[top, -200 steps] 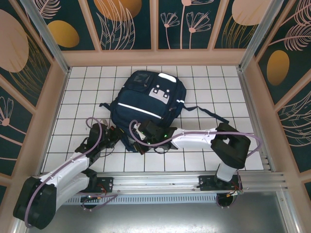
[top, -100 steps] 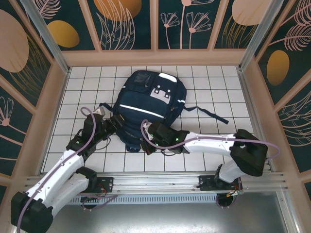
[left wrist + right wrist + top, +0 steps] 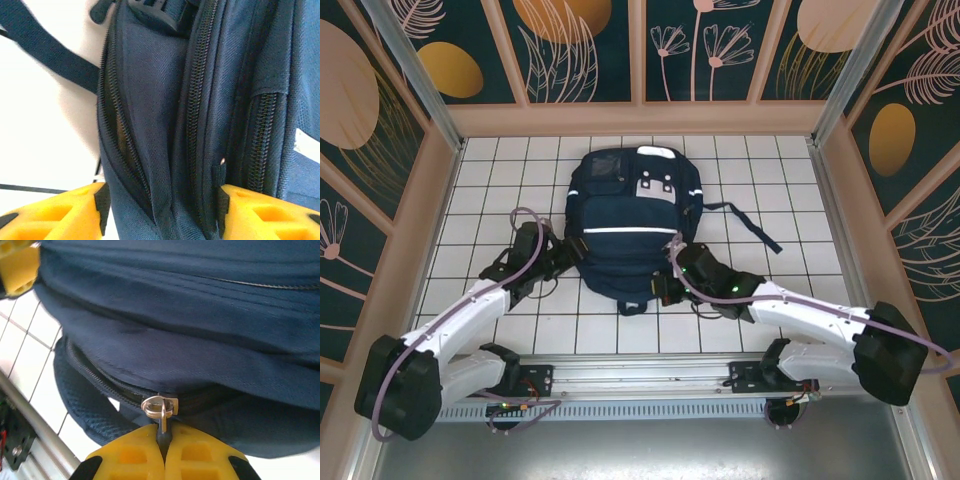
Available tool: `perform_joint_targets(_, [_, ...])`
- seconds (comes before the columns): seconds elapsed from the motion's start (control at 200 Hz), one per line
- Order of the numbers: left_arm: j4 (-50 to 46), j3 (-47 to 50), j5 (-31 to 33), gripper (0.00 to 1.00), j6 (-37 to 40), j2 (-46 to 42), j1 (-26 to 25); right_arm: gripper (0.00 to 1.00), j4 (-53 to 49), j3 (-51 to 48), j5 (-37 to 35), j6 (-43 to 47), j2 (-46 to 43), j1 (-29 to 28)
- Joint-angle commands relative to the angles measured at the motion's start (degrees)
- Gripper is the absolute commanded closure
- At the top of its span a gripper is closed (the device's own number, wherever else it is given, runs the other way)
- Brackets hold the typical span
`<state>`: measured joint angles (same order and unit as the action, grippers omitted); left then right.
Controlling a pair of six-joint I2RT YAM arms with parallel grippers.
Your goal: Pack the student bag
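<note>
The student bag (image 3: 630, 225) lies between both arms: left gripper (image 3: 160, 205) half open astride its side, right gripper (image 3: 164, 440) pinched tight on its zipper pull (image 3: 160, 407). White tiled desk (image 3: 500, 190), floral walls (image 3: 580, 50).

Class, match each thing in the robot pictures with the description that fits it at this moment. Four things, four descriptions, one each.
Things:
1. left gripper
2. right gripper
3. zipper pull
4. student bag

Descriptions:
A. silver metal
B. navy blue, lying on the tiled table
C. jaws apart, either side of the bag's edge
D. shut on the zipper pull

Pairs: 1-C, 2-D, 3-A, 4-B
</note>
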<state>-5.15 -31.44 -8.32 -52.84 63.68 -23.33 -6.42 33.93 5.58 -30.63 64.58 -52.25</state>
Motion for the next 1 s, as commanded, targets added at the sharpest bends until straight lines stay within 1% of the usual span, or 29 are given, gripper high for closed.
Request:
perform_joint_targets(0.0, [9.12,2.7,-3.66,0.45,-2.58,2.38,-0.53,1.0,-2.22,-1.51,-4.76,-0.99,-2.85,3.18])
perform_joint_targets(0.135, [18.5,6.36,-6.34,0.52,-7.19,5.96,-3.56,1.0,-2.23,-1.76,-3.63,1.24,-1.54,3.17])
perform_joint_targets(0.185, [21.99,7.44,-7.33,0.59,-8.65,7.33,-4.61,1.0,-1.89,-2.06,-2.71,1.58,-0.97,3.16])
perform_joint_targets(0.26, [24.74,8.21,-7.55,0.68,-9.65,8.99,-5.78,1.0,-0.76,-2.46,-0.25,2.23,0.04,2.79])
perform_joint_targets(0.34, [26.77,8.84,-7.42,0.76,-10.55,9.9,-6.75,1.0,0.09,-1.93,0.57,3.0,1.6,0.8])
perform_joint_targets(0.445, [29.17,9.74,-7.61,0.8,-12.27,10.44,-7.33,1.0,0.66,0.08,-0.66,3.64,4.95,-3.18])
perform_joint_targets(0.515, [30.52,10.32,-7.6,0.81,-13.16,10.4,-7.57,1.0,1.03,1.98,-1.27,3.72,7.89,-5.68])
perform_joint_targets(0.631, [31.38,10.61,-7.51,0.82,-13.78,10.39,-8.04,1.0,2.75,4.96,-1.06,3.13,12.11,-8.11])
perform_joint_targets(0.876, [31.73,10.72,-7.33,0.84,-14.53,9.21,-8.57,1.0,4.65,13.16,0.02,3.12,20.79,-10.58])
perform_joint_targets(0.926, [31.56,10.52,-7.5,0.81,-14.31,8.53,-8.66,1.0,4.57,14.58,0.28,3.08,22.45,-10.9])
perform_joint_targets(0.951, [31.58,10.32,-7.86,0.77,-13.95,8.13,-8.66,1.0,4.51,15.1,0.39,2.97,23.12,-11.02])
perform_joint_targets(0.996, [30.62,9.62,-8.44,0.66,-12.95,7.14,-8.66,1.0,4.25,15.53,0.4,2.86,23.73,-11.12])
